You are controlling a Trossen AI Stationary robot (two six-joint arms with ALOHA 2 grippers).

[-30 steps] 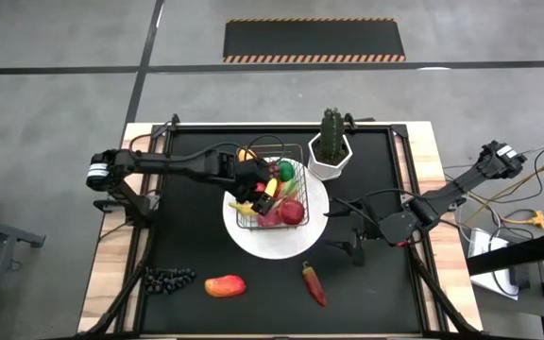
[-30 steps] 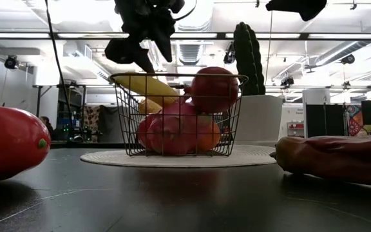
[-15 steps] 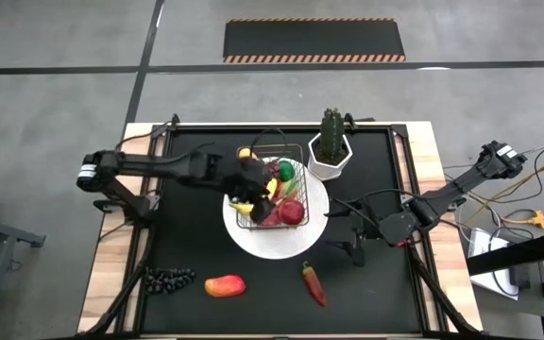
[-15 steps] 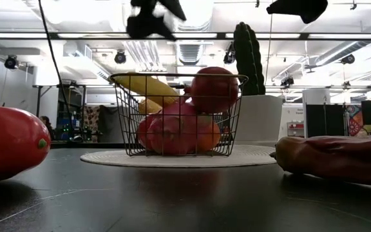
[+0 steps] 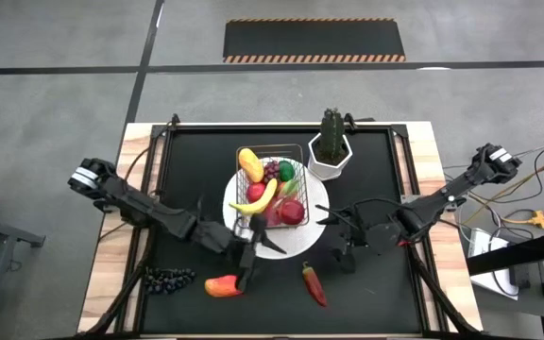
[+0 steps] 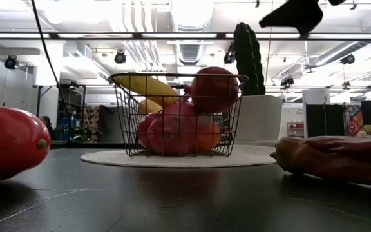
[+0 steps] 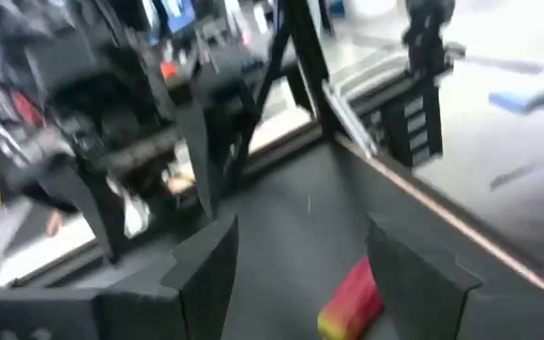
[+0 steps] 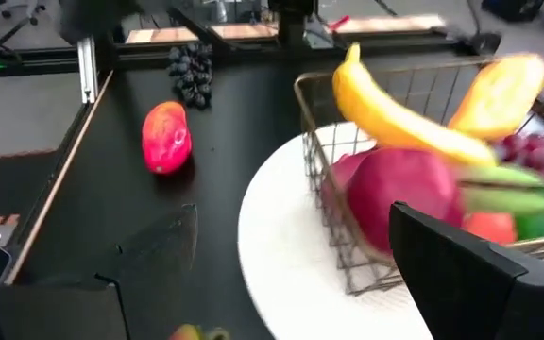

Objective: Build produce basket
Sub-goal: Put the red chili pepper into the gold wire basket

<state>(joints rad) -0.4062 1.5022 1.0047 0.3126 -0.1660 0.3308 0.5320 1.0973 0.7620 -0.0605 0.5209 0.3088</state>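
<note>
The wire basket (image 5: 272, 185) stands on a round white plate (image 5: 312, 236). It holds a yellow banana (image 5: 258, 198), an orange-yellow fruit (image 5: 250, 162), purple grapes (image 5: 272, 172), a green piece (image 5: 287, 170) and a red apple (image 5: 293, 212). A red-yellow mango (image 5: 223, 285), dark grapes (image 5: 168, 277) and a red chili (image 5: 314, 283) lie on the black mat near the front. My left gripper (image 5: 249, 264) hangs open just above and beside the mango (image 7: 352, 302), with nothing between its fingers. My right gripper (image 5: 344, 242) hovers open at the plate's right edge, facing the basket (image 8: 414, 189).
A green cactus in a white pot (image 5: 330, 144) stands right behind the basket at the far side. A raised dark frame (image 5: 399, 170) borders the mat. In the low view the mango (image 6: 8, 142) and the chili (image 6: 333, 158) lie close to the camera, on either side.
My left gripper has swung away from over the basket toward the table's near edge, rolling as it went, and now hangs by the mango, still open. The basket's fruit now shows uncovered. My right gripper has sunk slightly.
</note>
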